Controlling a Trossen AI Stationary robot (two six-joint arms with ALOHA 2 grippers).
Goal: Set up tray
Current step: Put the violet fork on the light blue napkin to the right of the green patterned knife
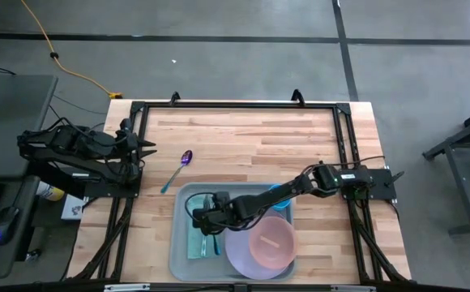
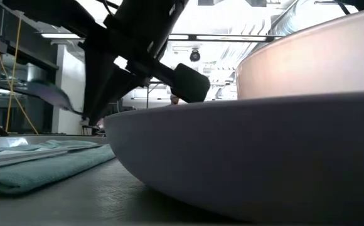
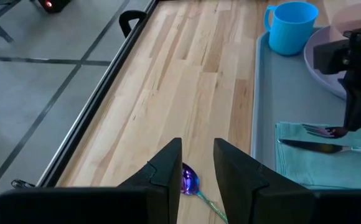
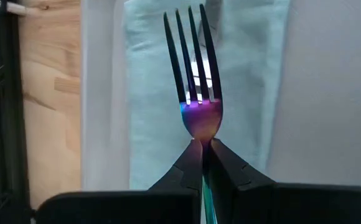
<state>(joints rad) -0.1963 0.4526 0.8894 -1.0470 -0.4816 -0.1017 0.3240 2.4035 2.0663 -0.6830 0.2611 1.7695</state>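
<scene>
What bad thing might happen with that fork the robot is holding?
The right gripper pinches the fork only at its thin neck, so it might twist or slip out above the teal cloth. A knife already lies on that cloth, so the fork could land across it. The plate sits close by in the tray, so the arm might bump it.

One fork (image 4: 196, 81), one spoon (image 1: 177, 172), perhaps one knife (image 3: 317, 147)

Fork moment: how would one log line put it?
right gripper: shut on fork, over cloth in tray | left gripper: open, above spoon
</scene>
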